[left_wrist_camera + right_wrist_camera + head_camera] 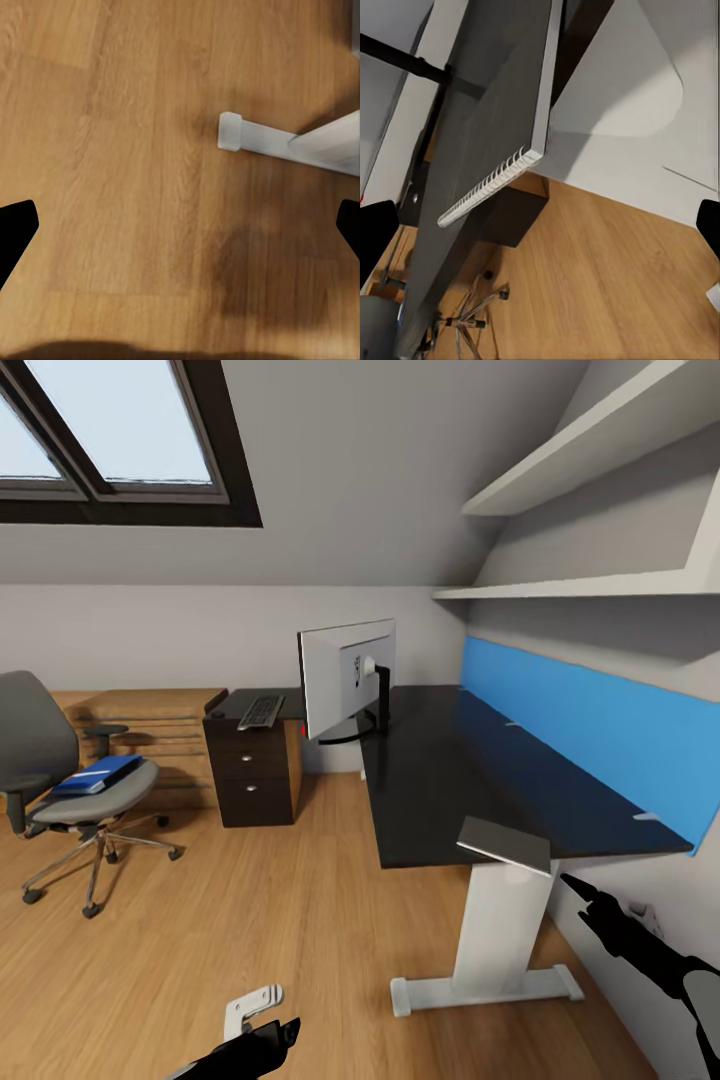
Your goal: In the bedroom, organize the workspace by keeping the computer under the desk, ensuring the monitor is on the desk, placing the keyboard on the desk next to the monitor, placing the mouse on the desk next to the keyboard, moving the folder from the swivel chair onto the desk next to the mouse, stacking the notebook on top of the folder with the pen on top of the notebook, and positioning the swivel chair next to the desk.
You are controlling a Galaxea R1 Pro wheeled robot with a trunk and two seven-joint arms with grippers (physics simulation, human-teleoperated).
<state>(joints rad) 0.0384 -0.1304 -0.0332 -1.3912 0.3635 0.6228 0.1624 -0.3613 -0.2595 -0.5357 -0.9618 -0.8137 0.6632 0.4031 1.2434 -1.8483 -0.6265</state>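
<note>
The black desk (450, 780) with its blue back panel runs along the right wall. On its far end stands the monitor (345, 680), back towards me. A grey spiral-bound notebook (505, 845) (495, 180) overhangs the middle of the desk's near edge. The keyboard (260, 712) lies on a dark drawer cabinet (250, 775), with a small dark thing, perhaps the mouse (215, 713), beside it. The blue folder (98, 773) rests on the swivel chair (60, 790) at the left. My right gripper (578, 885) (540, 232) is open just below the notebook. My left gripper (260, 1045) (180, 232) hangs open over the floor. Computer and pen are out of view.
A low oak shelving unit (150, 730) stands behind the chair and cabinet. The desk's white leg and foot (490, 985) (247, 135) are on the wood floor near my arms. White wall shelves (600, 450) hang above the desk. Open floor lies between chair and desk.
</note>
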